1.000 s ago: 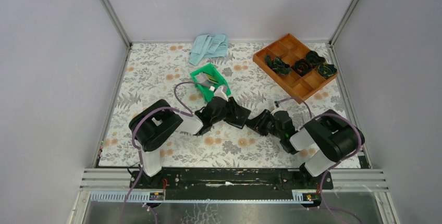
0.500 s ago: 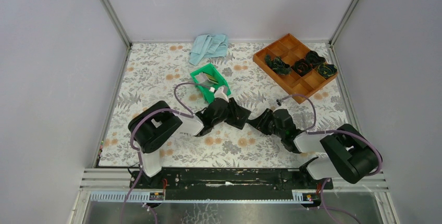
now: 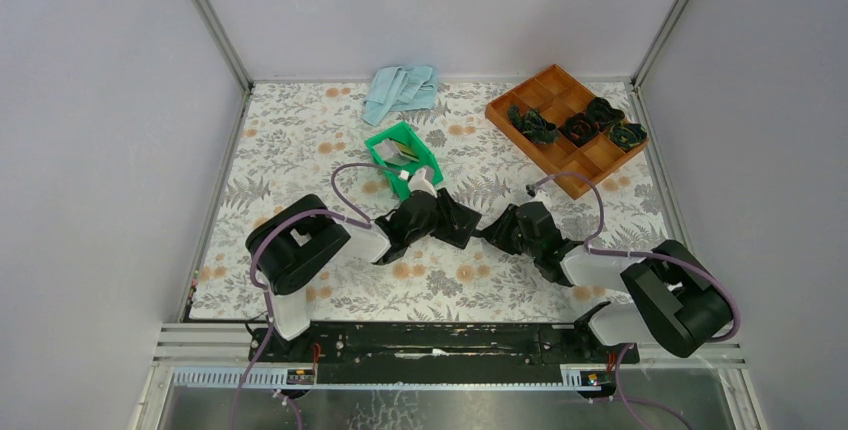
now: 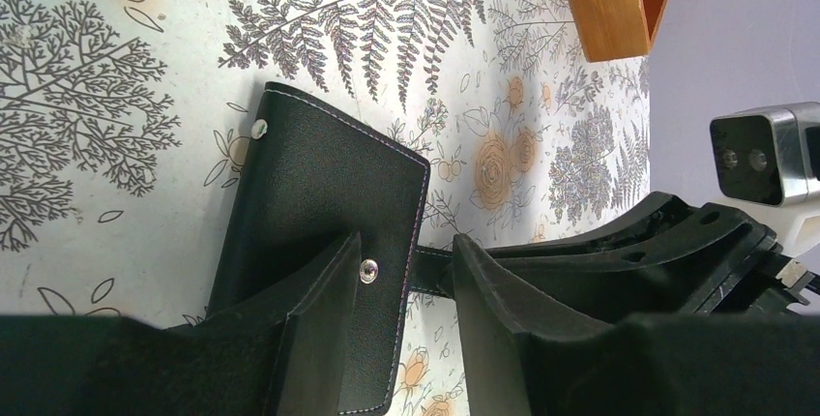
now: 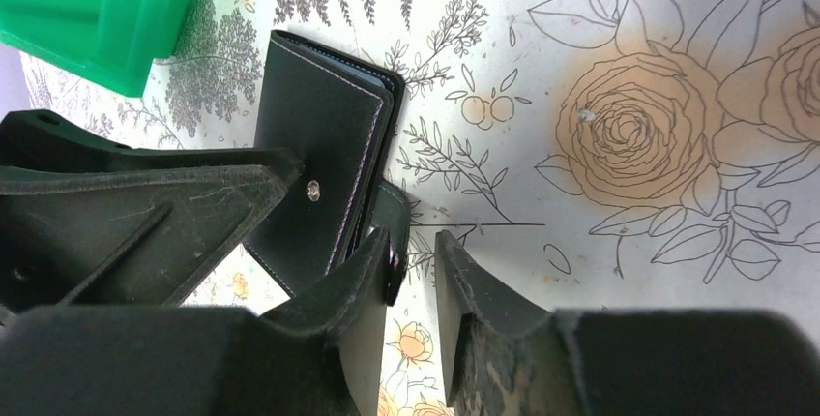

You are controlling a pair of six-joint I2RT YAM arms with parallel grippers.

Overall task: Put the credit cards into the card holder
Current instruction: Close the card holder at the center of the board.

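The black card holder (image 3: pixel 463 219) lies closed on the flowered cloth between my two grippers. In the left wrist view the left gripper (image 4: pixel 406 242) is open: one finger lies over the card holder (image 4: pixel 319 184) by its snap stud, and cloth shows between the holder's edge and the other finger. The right gripper (image 5: pixel 411 237) is open too. The holder's closure tab (image 5: pixel 392 218) rests against one finger's inner side, with a gap to the other. The credit cards (image 3: pixel 402 154) lie in the green bin (image 3: pixel 386 141) just beyond the card holder (image 5: pixel 319 135).
A brown compartment tray (image 3: pixel 556 163) holding dark green bundles stands at the back right. A light blue cloth (image 3: pixel 402 90) lies at the back middle. Grey walls close in the table on three sides. The green bin (image 5: pixel 97 10) stands close to the left gripper.
The right arm's elbow has swung out to the right, and its gripper has edged slightly away from the card holder. The left arm and the holder have stayed put.
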